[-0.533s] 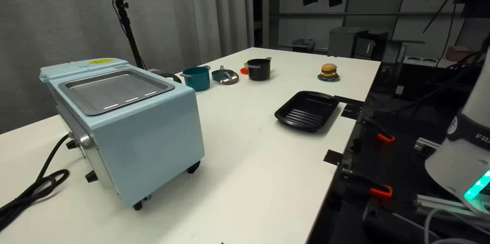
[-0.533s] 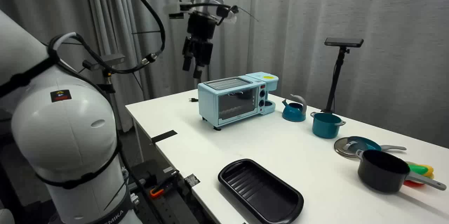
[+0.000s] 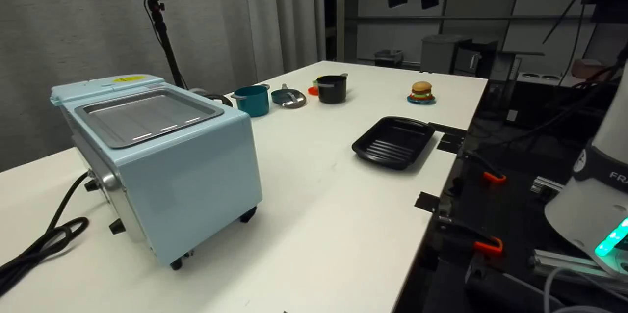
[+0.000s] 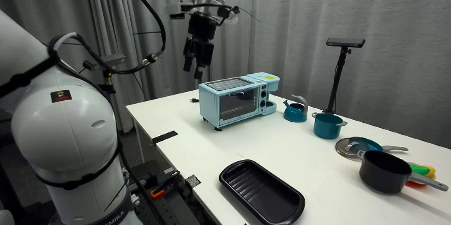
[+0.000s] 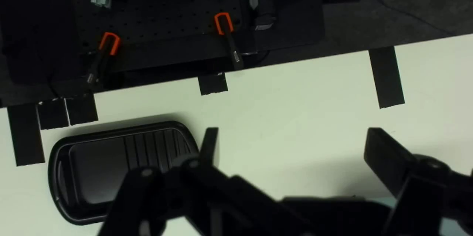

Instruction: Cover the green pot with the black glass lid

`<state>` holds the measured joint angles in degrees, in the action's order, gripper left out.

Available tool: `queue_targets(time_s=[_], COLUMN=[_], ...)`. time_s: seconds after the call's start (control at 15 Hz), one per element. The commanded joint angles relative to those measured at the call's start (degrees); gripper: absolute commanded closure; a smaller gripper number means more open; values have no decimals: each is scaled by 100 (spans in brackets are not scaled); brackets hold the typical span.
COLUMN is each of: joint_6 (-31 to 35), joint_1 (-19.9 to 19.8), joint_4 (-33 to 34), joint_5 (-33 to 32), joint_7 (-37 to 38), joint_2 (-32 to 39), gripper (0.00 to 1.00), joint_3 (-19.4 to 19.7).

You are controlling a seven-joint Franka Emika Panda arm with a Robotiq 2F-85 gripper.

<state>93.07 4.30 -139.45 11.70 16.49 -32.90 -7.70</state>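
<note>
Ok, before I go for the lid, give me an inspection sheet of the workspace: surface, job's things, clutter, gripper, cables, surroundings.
Surface: white table, black tape along its edge.
Green pot: upright, uncovered, between kettle and lid in an exterior view.
Lid: off the pot, overlapping the teal pan; whether it leans on the rim, cannot tell.
Clutter: oven, kettle, teal pan, black pot, coloured items, ridged tray, burger.
Gripper: open, above the table; in its grip, nothing seen.
Cables: cord looped on the table by the oven; plug lying loose; arm cable hanging in a bend.
Surroundings: grey curtain, camera stand beyond the table.
</note>
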Motion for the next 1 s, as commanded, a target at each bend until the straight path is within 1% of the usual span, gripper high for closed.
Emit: queue_targets(time_s=[0.0,0.6,0.73,0.93], joint_6=[-13,-13,96,130], joint_1=[-44,-44,-82,-209], joint_4=[9,9,93,359], joint_5=[13,13,-5,-256], joint_7=[-18,-18,-21,-4], joint_2=[-1,-1,83,260], gripper=[0,0,0,0], joint_3=[-34,-34,-12,15])
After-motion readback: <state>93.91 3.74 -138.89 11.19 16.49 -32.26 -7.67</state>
